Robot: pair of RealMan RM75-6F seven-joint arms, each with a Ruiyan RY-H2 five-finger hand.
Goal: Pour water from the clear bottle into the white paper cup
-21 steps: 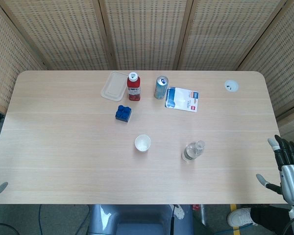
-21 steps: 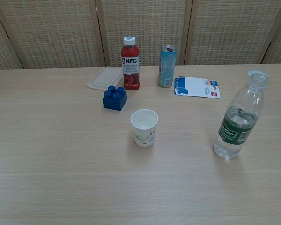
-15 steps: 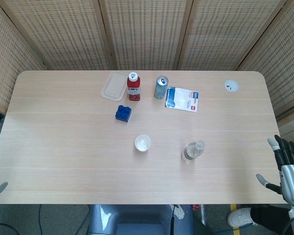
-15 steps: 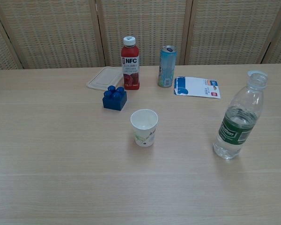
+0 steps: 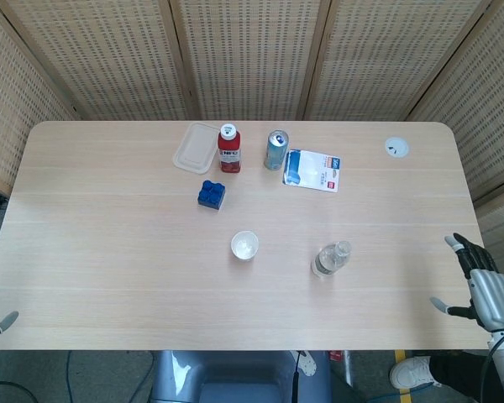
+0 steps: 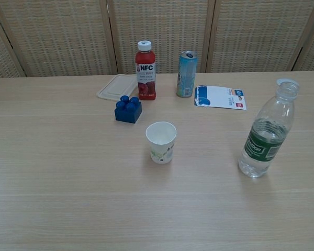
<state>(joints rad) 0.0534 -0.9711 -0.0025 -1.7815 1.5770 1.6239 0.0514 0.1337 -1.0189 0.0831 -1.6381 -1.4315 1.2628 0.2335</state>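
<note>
The clear bottle (image 5: 330, 259) stands upright and uncapped at the front right of the table, more than half full of water; the chest view shows its green label (image 6: 267, 138). The white paper cup (image 5: 244, 245) stands upright and empty to its left, well apart from it (image 6: 161, 141). My right hand (image 5: 480, 286) hangs off the table's right edge, fingers spread, holding nothing, far right of the bottle. Of my left hand only a fingertip (image 5: 2, 322) shows at the bottom left corner; its pose is hidden. Neither hand appears in the chest view.
Behind the cup are a blue block (image 5: 211, 194), a red NFC juice bottle (image 5: 228, 148), a clear plastic lid (image 5: 194, 148), a blue can (image 5: 275, 149) and a blue-and-white packet (image 5: 313, 170). A small white cap (image 5: 396, 148) lies at the far right.
My right hand has shifted down and inward toward the table's right edge. The bottle, cup and left fingertip have not moved.
</note>
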